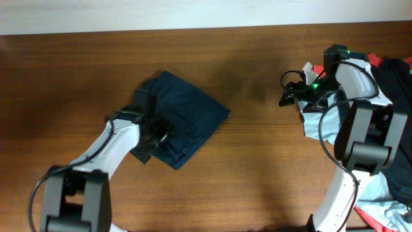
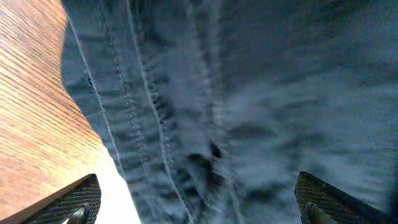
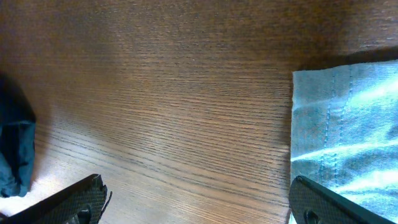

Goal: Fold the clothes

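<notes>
Lying left of centre on the wooden table (image 1: 257, 161), the dark navy shorts (image 1: 190, 109) form a rough diamond of doubled cloth, with one corner pointing right and the near corner toward the left arm's base. The cloth is rumpled at its near-left part.

Left gripper (image 1: 159, 132): positioned directly over the near-left part of the shorts. In its wrist view the navy fabric (image 2: 249, 93) fills almost the whole frame, with stitched seams running from far to near, and bare wood shows at the left. The fingers (image 2: 71, 202) stand spread wide at the two near corners, with nothing between them. Whether the tips touch the cloth cannot be told.

Right gripper (image 1: 288, 96): on the right side of the table, over bare wood and well apart from the shorts. Jaws spread wide and empty in its wrist view. The hemmed edge of the light blue T-shirt (image 3: 342, 130) lies just beside its right finger. A dark fold of cloth shows at the left edge; which garment cannot be told.

A red garment (image 1: 375, 61) lies in a heap at the far right.
</notes>
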`<state>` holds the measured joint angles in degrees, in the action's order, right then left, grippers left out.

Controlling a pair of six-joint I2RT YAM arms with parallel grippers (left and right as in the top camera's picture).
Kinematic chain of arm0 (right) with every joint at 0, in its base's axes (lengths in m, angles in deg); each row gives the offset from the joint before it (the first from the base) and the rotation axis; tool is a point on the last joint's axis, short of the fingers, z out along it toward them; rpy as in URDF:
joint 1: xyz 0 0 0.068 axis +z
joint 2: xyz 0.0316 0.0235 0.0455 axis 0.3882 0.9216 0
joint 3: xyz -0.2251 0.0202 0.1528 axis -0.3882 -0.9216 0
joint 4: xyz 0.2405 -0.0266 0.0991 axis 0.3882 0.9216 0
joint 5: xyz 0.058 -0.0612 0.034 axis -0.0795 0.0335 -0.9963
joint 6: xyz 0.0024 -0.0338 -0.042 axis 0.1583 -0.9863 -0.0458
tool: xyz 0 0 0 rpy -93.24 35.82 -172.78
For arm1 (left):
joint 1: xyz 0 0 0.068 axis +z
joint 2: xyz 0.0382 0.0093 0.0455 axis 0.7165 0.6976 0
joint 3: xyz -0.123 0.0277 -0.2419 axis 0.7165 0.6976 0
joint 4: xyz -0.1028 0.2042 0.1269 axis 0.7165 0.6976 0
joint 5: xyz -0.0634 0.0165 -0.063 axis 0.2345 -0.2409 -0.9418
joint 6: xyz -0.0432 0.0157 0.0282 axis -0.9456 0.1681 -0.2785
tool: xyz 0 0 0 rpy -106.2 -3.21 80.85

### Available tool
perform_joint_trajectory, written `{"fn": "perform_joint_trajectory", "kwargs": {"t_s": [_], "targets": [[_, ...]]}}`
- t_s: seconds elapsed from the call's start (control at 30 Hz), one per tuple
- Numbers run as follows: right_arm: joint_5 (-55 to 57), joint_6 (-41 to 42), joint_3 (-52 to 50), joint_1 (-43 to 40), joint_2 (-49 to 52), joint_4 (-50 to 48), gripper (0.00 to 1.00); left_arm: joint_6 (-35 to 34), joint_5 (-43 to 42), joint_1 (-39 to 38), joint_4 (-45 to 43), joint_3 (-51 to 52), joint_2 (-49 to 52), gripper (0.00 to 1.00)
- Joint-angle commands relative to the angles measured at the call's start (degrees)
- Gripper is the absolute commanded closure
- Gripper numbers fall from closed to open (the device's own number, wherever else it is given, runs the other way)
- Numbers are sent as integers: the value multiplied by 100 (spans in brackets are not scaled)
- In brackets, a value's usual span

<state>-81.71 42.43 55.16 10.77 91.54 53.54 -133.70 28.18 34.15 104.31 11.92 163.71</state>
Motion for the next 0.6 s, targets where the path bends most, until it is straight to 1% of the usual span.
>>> {"fn": "perform_joint_trajectory", "kwargs": {"t_s": [0.0, 0.4, 0.43, 0.47, 0.5, 0.53, 0.57], "targets": [[50, -20, 48, 0, -181, 0, 1, -120, 59, -37, 52, 44, 380, 1], [50, -20, 48, 0, -181, 0, 1, -122, -59, -33, -101, 44, 752, 1], [50, -20, 48, 0, -181, 0, 2, -122, -98, -35, -131, 44, 778, 4], [50, -20, 48, 0, -181, 0, 1, -122, -120, -35, -157, 44, 800, 27], [50, -20, 48, 0, -181, 0, 1, -122, -138, -35, -179, 44, 822, 46], [50, -20, 48, 0, -181, 0, 1, -122, -144, -35, -216, 44, 846, 55], [50, -20, 48, 0, -181, 0, 1, -122, -186, -37, -240, 44, 861, 63]]}}
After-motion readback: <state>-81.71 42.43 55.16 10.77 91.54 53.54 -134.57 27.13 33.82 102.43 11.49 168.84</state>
